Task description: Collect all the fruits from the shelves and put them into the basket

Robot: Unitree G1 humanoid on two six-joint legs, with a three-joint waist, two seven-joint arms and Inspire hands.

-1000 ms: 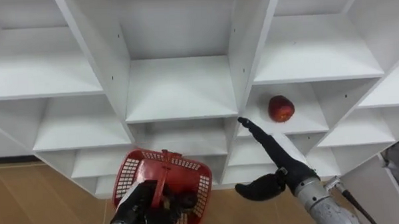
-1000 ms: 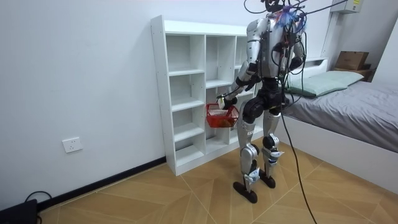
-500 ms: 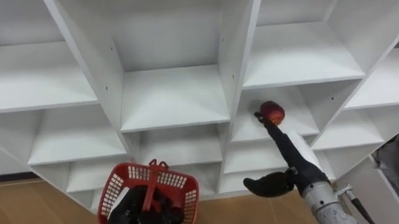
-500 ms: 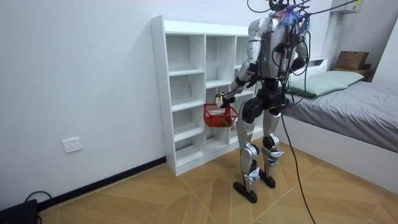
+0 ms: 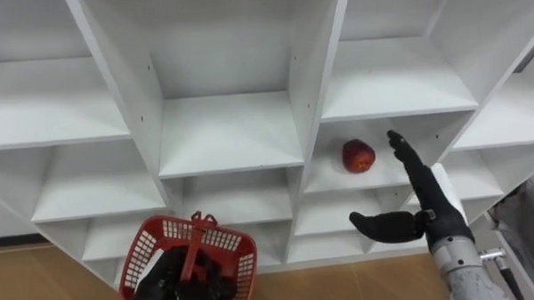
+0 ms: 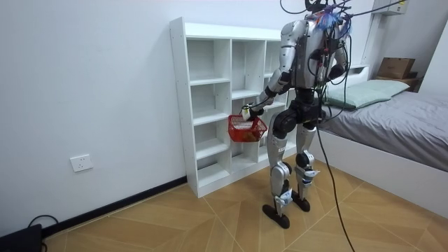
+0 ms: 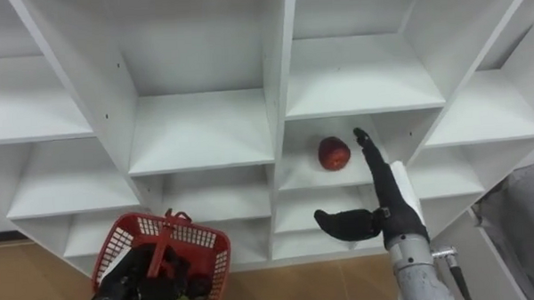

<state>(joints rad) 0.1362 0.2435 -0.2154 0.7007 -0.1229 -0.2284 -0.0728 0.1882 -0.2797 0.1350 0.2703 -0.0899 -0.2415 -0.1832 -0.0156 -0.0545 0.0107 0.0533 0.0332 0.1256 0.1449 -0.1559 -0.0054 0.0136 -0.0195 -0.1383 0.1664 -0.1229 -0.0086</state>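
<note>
A: What sort of room is it?
B: A bedroom with a wood floor [image 6: 210, 217] and a plain white wall [image 6: 91, 91]. A bed [image 6: 406, 119] sits at the room view's right. The robot stands upright facing the white closet [image 5: 226, 134], an open grid of shelves.
A: Where is the fruit?
B: A red apple [image 5: 358, 156] lies on a shelf in the column just right of the one above the basket, near that compartment's left wall. It is round, so no long axis shows, and I cannot tell which way its stem points.
A: And the hands?
B: The right hand [image 5: 432, 207] reaches into that compartment with its fingers straight and together and its thumb spread wide to the left. The fingertips are just right of the apple, with a gap between. The left hand [image 5: 169, 283] is low, fingers curled round the upright handle of a red basket [image 5: 230, 247] that hangs before the lower shelves.
</note>
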